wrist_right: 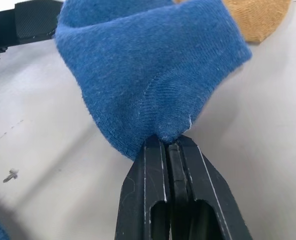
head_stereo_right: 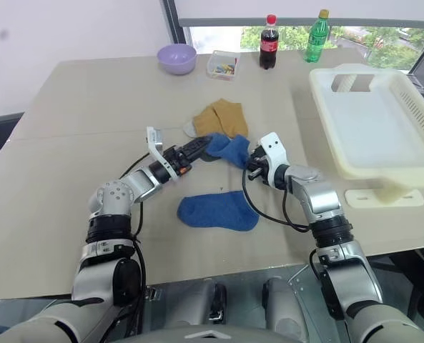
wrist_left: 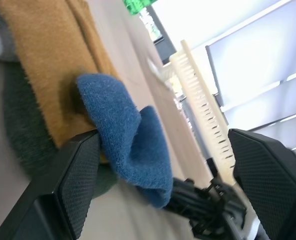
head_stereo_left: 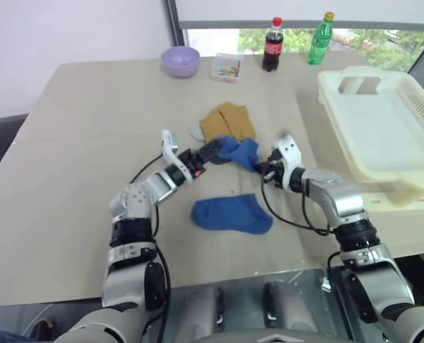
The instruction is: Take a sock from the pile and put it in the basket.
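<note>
Right wrist view: right pincer (wrist_right: 168, 146) pinching the sock (wrist_right: 148, 70)

Silver-grey arms, black cables, white wrists, black textured fingers (wrist_left: 80, 180).

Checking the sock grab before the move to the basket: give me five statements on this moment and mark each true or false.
1. The right gripper is shut on the blue sock. True.
2. The left gripper has its fingers shut. False: they stand open, one on each side of the sock.
3. The basket already holds a sock. False: nothing lies in it.
4. A second blue sock lies flat on the table. True.
5. The lilac bowl holds the mustard socks. False: they lie on the table.
</note>
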Controlling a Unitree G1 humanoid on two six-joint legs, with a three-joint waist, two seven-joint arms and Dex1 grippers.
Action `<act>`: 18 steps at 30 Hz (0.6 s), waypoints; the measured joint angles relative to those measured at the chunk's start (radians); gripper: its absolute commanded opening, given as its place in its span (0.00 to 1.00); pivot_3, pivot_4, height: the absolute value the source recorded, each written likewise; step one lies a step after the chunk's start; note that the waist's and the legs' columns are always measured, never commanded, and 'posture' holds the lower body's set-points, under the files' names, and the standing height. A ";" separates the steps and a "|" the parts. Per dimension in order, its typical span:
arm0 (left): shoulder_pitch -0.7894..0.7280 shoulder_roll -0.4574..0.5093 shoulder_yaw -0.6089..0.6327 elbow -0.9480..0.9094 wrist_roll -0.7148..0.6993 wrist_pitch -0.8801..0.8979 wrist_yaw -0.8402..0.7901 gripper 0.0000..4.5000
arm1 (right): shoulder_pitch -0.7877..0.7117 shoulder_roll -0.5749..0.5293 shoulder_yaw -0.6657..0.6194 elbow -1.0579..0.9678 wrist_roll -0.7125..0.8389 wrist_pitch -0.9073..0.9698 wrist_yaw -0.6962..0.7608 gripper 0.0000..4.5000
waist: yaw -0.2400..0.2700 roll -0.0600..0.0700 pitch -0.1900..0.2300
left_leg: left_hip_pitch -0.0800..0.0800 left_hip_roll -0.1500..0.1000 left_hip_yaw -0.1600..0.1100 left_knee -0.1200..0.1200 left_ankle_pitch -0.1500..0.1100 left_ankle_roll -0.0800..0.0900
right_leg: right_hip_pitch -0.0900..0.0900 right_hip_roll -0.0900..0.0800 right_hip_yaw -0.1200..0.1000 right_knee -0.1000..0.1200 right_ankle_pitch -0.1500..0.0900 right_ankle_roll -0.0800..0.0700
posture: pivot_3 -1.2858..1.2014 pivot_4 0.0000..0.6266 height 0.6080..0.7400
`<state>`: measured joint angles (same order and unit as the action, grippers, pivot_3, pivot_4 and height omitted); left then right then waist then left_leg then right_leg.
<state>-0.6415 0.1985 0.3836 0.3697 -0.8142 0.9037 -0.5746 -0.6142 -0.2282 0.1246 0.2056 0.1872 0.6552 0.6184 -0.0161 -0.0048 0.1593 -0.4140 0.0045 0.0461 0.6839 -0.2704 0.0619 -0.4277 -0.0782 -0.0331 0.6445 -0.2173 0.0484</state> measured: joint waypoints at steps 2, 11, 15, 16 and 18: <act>0.000 -0.005 0.001 0.000 -0.004 0.000 0.005 0.96 | 0.000 0.000 0.002 -0.001 0.000 0.001 0.000 0.01 | 0.000 0.000 0.000 | 0.000 0.000 0.000 0.000 0.000 0.000 | 0.000 0.000 0.000 0.000 0.000 0.000 | 0.52 0.24 1.00; -0.060 -0.029 0.000 0.118 0.049 -0.102 0.056 0.96 | 0.001 0.001 0.008 -0.007 0.000 0.007 0.000 0.01 | 0.002 -0.001 0.000 | 0.000 0.000 0.000 0.000 0.000 0.000 | 0.000 0.000 0.000 0.000 0.000 0.000 | 0.52 0.24 1.00; -0.091 -0.031 0.010 0.170 0.064 -0.142 0.067 0.90 | 0.002 0.002 0.012 -0.011 0.000 0.009 0.000 0.00 | 0.000 -0.001 0.000 | 0.000 0.000 0.000 0.000 0.000 0.000 | 0.000 0.000 0.000 0.000 0.000 0.000 | 0.52 0.24 1.00; -0.092 -0.031 0.011 0.174 0.064 -0.146 0.067 0.83 | 0.002 0.002 0.012 -0.012 0.000 0.010 -0.001 0.00 | 0.000 -0.001 0.000 | 0.000 0.000 0.000 0.000 0.000 0.000 | 0.000 0.000 0.000 0.000 0.000 0.000 | 0.52 0.24 1.00; -0.092 -0.031 0.013 0.183 0.064 -0.146 0.067 0.68 | 0.006 0.002 0.011 -0.015 0.001 0.010 -0.002 0.00 | 0.001 -0.001 0.000 | 0.000 0.000 0.000 0.000 0.000 0.000 | 0.000 0.000 0.000 0.000 0.000 0.000 | 0.52 0.24 1.00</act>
<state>-0.7333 0.1674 0.3965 0.5531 -0.7497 0.7577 -0.5076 -0.6078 -0.2260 0.1361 0.1907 0.1877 0.6649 0.6165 -0.0155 -0.0054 0.1589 -0.4140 0.0043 0.0461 0.6842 -0.2704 0.0619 -0.4275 -0.0781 -0.0333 0.6446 -0.2173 0.0485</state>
